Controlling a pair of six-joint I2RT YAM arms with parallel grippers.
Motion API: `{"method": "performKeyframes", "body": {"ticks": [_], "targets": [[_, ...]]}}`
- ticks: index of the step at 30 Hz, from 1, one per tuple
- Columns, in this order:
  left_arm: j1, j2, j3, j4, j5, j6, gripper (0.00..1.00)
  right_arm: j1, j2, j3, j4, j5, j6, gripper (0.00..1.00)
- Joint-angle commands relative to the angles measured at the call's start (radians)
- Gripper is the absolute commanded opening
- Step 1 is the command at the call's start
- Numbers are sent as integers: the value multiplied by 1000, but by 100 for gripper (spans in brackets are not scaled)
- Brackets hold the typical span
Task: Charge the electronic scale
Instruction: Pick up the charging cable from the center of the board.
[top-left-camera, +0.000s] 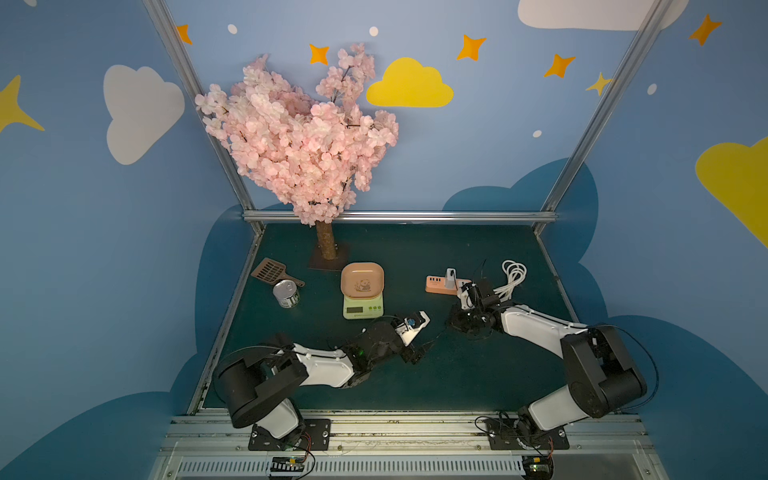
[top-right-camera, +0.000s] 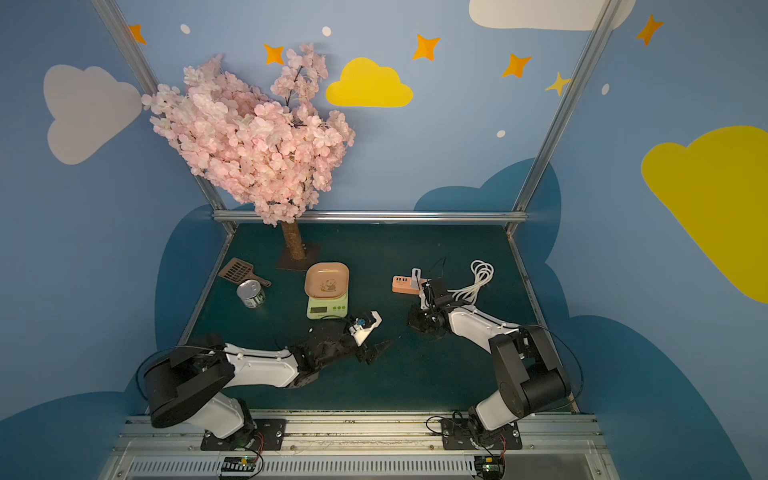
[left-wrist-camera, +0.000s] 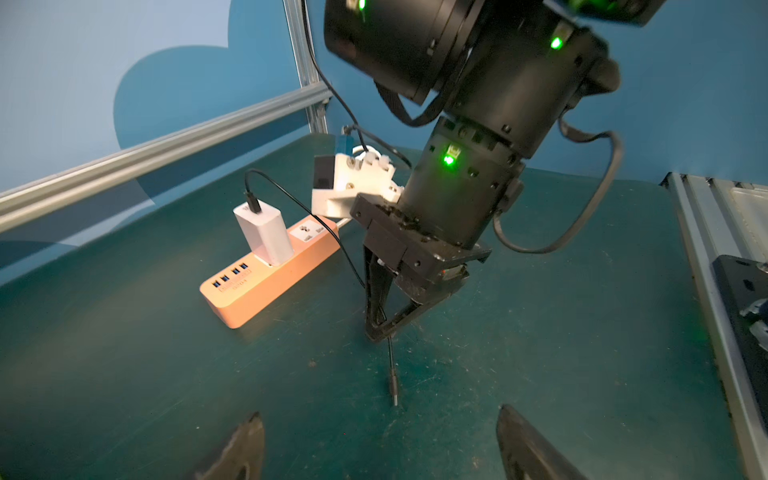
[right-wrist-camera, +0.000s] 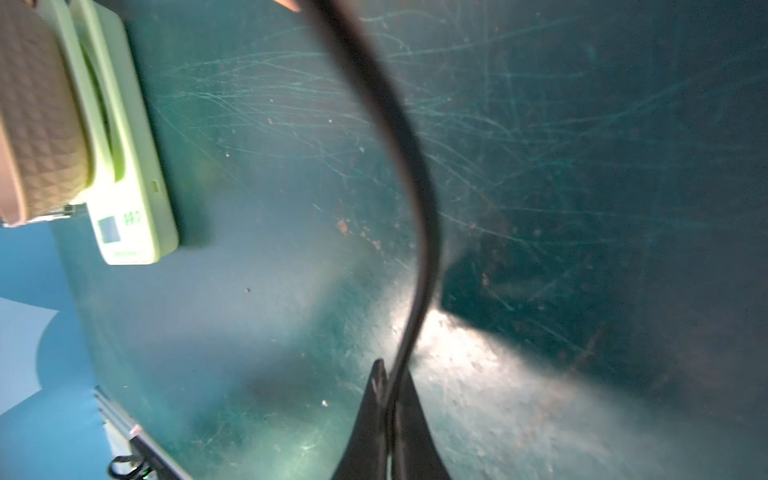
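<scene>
Right hand (left-wrist-camera: 379, 330): fingers together, clamped on the thin black cable (left-wrist-camera: 291, 199) close to its free end. Fingertips point down at the surface (top-left-camera: 415, 386).
Plug (left-wrist-camera: 392, 384): projects past the right hand's fingertips, low over the surface. Contact with the surface cannot be told.
Cable run: rises from the grip to the white charger block (left-wrist-camera: 264, 237), which stands plugged into the salmon-orange power strip (left-wrist-camera: 266, 286).
Electronic scale (top-left-camera: 363, 307): upright on the surface, display side facing the robot, peach-pink tray (top-left-camera: 362, 280) seated on top.
Scale relative to right hand: on the hand's left, well apart, no contact. The plug is not at the scale.
Left hand (top-left-camera: 422, 352): fingers apart, holding nothing. It sits near the scale's front right corner, nearer the robot than the scale, not touching it.
Scale relative to left hand: behind it and slightly to its left, near but clear.
Power strip position: right of the scale, about level with the tray, beyond the right hand.
White coiled cord (top-left-camera: 513, 276): farther right of the scale than the power strip.
</scene>
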Motion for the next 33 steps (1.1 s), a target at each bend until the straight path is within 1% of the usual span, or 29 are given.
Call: {"method": "performKeyframes", "body": {"ticks": [1, 3, 8, 11, 13, 19, 22, 26, 33], "targets": [[3, 79, 49, 14, 26, -31, 83, -7, 6, 33, 2, -44, 23, 0], [14, 125, 75, 1, 39, -52, 80, -8, -2, 41, -2, -61, 30, 0], [53, 238, 116, 23, 100, -97, 65, -12, -19, 58, -20, -89, 35, 0], [56, 286, 133, 32, 116, -84, 58, -18, -27, 61, -24, -98, 36, 0], [57, 309, 138, 46, 130, -80, 56, -21, -28, 62, -26, -103, 36, 0], [60, 358, 155, 80, 155, -57, 41, -29, -23, 63, -19, -121, 42, 0], [60, 373, 165, 86, 159, -52, 38, -31, -22, 63, -19, -127, 43, 0], [60, 386, 170, 110, 157, -46, 38, -34, -22, 61, -18, -130, 44, 0], [60, 409, 199, 98, 152, -35, 37, -40, -20, 63, -24, -139, 40, 0]]}}
